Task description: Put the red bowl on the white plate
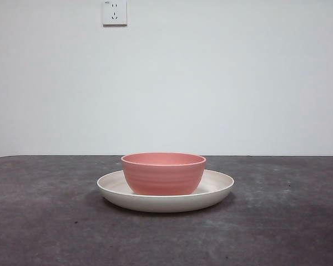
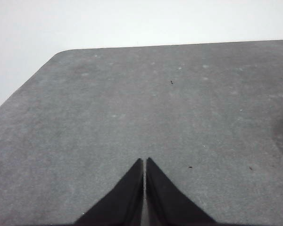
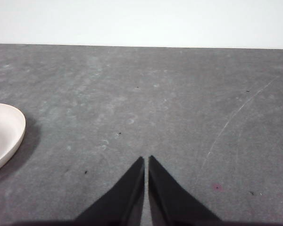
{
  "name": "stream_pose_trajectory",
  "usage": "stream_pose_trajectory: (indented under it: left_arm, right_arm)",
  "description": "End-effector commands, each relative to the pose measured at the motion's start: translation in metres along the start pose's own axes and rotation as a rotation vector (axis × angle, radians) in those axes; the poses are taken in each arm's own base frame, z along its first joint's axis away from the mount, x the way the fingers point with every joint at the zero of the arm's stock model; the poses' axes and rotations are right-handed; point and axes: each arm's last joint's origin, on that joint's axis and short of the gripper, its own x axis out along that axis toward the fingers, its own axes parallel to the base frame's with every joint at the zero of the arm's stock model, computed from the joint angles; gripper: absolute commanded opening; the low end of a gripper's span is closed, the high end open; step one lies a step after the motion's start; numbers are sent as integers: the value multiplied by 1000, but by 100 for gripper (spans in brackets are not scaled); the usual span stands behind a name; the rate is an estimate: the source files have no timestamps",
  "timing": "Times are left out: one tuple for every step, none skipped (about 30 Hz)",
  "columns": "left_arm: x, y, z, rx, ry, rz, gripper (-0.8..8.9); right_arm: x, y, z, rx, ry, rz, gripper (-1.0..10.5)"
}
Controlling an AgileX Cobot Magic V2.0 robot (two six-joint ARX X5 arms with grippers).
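Note:
The red bowl (image 1: 163,173) stands upright inside the white plate (image 1: 220,183) at the middle of the dark table in the front view. No arm shows in the front view. My left gripper (image 2: 145,161) is shut and empty over bare table, with just a sliver of the red bowl at the right edge of its view. My right gripper (image 3: 146,159) is shut and empty over bare table. An edge of the white plate (image 3: 4,134) shows at the side of the right wrist view, well apart from the jaws. The bowl is out of the right wrist view.
The dark grey table (image 1: 44,221) runs back to a white wall with a socket (image 1: 115,12). The table's rounded corner and edge (image 2: 61,52) show in the left wrist view.

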Motion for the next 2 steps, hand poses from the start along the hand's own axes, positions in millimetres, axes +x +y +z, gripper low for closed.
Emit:
stream_pose_trajectory:
  left_arm:
    - [2,0,-7,1,28,1,10]
    - [2,0,-7,1,28,1,10]
  right_arm:
    - [0,0,0,10,-9,-2,8]
    - [0,0,0,10,-9,-2,8]
